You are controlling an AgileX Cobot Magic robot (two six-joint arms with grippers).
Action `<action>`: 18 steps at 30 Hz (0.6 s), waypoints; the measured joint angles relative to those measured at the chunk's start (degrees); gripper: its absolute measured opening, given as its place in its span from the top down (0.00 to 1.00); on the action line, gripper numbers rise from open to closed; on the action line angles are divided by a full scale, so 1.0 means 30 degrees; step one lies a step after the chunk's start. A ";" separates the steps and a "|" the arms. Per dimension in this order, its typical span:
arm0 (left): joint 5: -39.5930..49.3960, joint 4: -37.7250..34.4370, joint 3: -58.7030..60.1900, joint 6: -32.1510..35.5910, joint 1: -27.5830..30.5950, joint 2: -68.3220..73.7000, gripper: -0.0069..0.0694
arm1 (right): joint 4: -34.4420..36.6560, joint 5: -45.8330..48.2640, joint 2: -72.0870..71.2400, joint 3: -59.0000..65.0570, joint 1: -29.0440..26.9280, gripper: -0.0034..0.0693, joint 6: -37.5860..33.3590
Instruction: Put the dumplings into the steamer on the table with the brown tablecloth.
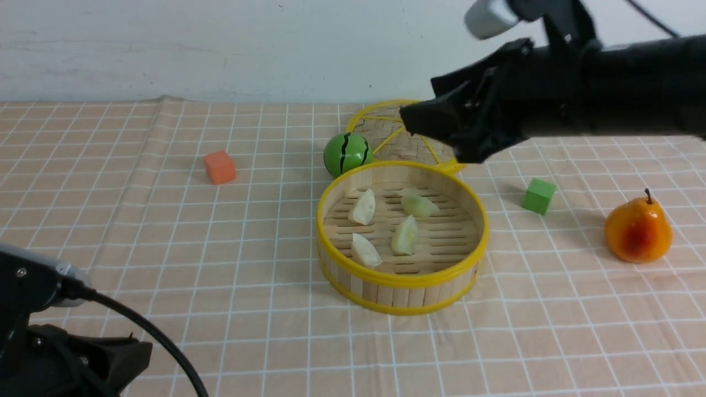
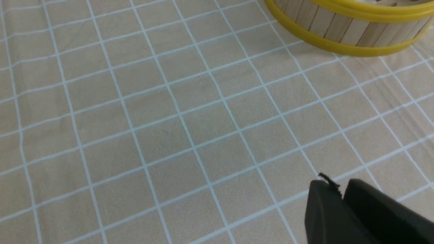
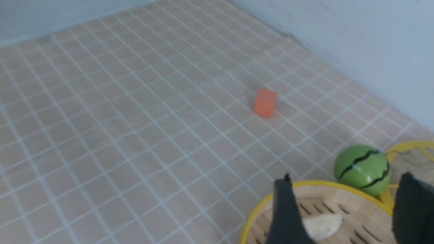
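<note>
Four dumplings (image 1: pixel 405 236) sit in steamer (image 1: pixel 386 293); R gripper (image 1: pixel 438 138), jaws spread & empty, hangs over its far rim; L gripper (image 2: pixel 342 188), pressed together, over open tablecloth (image 2: pixel 169 118), front-left.

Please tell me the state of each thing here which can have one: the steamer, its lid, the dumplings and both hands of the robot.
Steamer: upright, uncovered, not empty.
Lid: off, lying flat behind the steamer, partly hidden by the right arm.
Dumplings: all four inside the steamer, none held.
Left hand: shut, empty.
Right hand: open, empty, above the steamer's far rim.
</note>
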 joint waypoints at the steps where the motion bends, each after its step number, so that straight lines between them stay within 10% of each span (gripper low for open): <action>1: 0.0000 0.0000 0.0000 0.0000 0.0000 0.0000 0.80 | -0.1544 0.1604 -0.1172 0.0000 0.0000 0.52 0.1204; 8: 0.0024 0.0000 0.0000 0.0000 0.0000 0.0000 0.79 | -1.3370 1.1066 -0.4934 0.0064 0.0000 0.93 0.8423; 18: 0.0024 0.0000 0.0000 0.0000 0.0000 0.0000 0.79 | -2.5260 1.1803 -0.9662 0.2238 0.0000 0.97 2.1830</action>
